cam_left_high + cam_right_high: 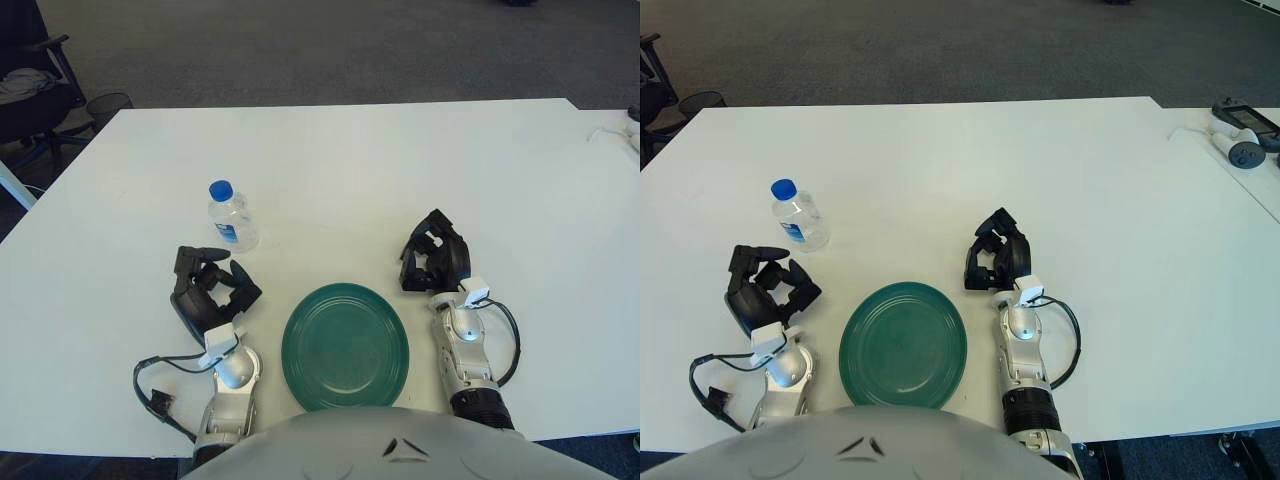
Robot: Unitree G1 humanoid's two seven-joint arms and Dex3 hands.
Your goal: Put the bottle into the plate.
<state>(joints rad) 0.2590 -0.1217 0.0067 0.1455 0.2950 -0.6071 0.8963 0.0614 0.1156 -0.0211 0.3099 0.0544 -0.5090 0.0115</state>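
- On white surface (pixel 400 170): bottle (pixel 231 216) upright, blue cap on top, clear body, blue label; well left of and beyond green plate (pixel 345 346), not touching it.
- Plate empty, flat, near front edge, between the two hands.
- Left hand (pixel 208 288) just in front of and slightly left of bottle, apart from it; fingers nearly closed, holding nothing.
- Right hand (pixel 434 254) idle, right of plate; fingers curled, nothing held.
- Step judged: approach to grasp; bottle not yet touched, task at its start.
- Handling, judged: small plastic bottle, looks mostly empty, so probably light and easy to tip. Thin wall likely to give under a hard squeeze; smooth and a bit slippery.
- Best hold, judged: around mid-body at label, fingers on one side, thumb opposite, from the side. Cap too small for three fingers.
- Risk: nudging bottle over on approach; rolling if laid on plate rim.
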